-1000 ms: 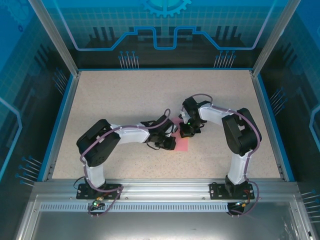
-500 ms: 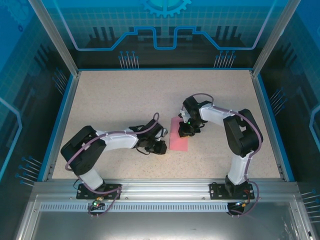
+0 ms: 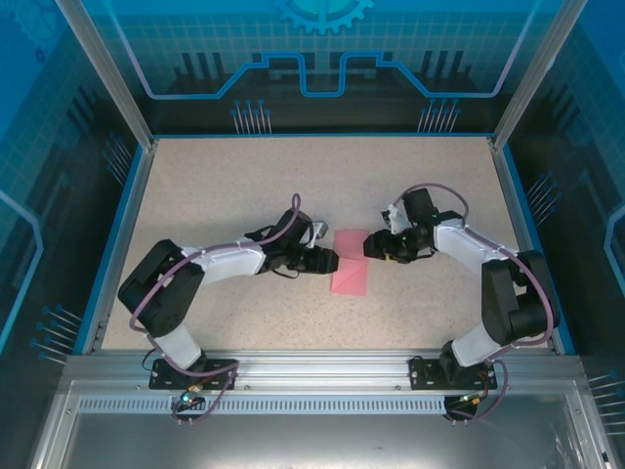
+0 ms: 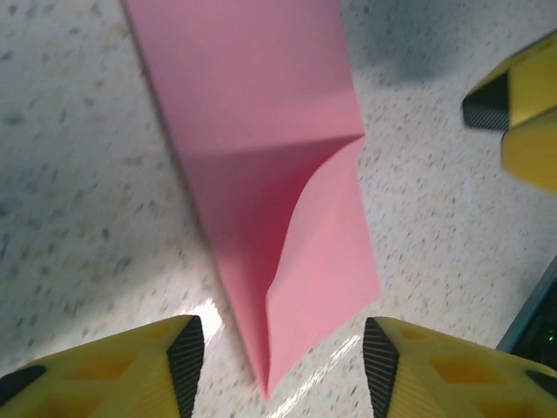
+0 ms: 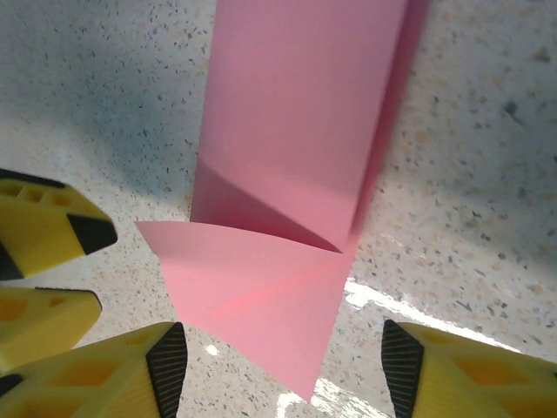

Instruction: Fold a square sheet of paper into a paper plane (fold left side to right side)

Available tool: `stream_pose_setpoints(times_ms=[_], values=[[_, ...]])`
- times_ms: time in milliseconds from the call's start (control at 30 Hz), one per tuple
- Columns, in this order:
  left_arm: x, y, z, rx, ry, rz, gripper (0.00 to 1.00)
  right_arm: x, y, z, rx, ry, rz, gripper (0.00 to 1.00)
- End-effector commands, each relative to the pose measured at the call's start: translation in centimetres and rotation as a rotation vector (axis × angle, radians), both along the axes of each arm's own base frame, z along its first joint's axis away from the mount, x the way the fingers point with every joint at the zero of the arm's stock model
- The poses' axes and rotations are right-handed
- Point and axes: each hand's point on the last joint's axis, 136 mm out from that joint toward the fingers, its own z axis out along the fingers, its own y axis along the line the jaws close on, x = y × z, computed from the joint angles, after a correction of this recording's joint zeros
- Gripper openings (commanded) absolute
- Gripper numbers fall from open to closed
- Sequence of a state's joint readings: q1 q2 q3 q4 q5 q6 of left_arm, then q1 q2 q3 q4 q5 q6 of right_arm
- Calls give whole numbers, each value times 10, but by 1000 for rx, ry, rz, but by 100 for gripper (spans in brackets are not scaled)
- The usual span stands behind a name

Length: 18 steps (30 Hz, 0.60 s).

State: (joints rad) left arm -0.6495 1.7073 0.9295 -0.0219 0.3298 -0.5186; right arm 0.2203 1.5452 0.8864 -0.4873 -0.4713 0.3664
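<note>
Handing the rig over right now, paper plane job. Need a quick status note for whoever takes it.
Left gripper: open, holding nothing, at the paper's left edge.
Right gripper: open, holding nothing, at the paper's far right corner.
Pink paper: lying on the table between the two grippers.
Done: paper is folded into a narrow strip, with one corner flap turned in. The flap is not lying flat.
Left: press that flap down, then make the rest of the folds. It is not yet a pointed dart.
</note>
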Motion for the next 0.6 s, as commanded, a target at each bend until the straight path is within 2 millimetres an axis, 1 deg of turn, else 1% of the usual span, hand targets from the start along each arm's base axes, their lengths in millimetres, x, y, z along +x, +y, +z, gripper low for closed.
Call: stream_pose_setpoints(times_ms=[0, 133, 233, 300, 467, 533, 567], values=[[12, -13, 6, -54, -5, -10, 56, -7, 12, 8, 142, 5, 22, 65], [16, -19, 2, -63, 7, -19, 56, -11, 13, 1, 149, 26, 21, 65], [20, -21, -4, -50, 12, -21, 51, -12, 14, -2, 160, 37, 23, 65], [21, -21, -8, -39, 16, -24, 44, -13, 16, -3, 171, 49, 27, 65], [22, -17, -10, -6, 8, -25, 21, -12, 22, -7, 193, 79, 27, 65], [21, -14, -10, 8, 4, -22, 15, -11, 24, -10, 198, 90, 29, 65], [20, -13, -11, 15, 3, -22, 14, -11, 26, -10, 203, 94, 31, 65]])
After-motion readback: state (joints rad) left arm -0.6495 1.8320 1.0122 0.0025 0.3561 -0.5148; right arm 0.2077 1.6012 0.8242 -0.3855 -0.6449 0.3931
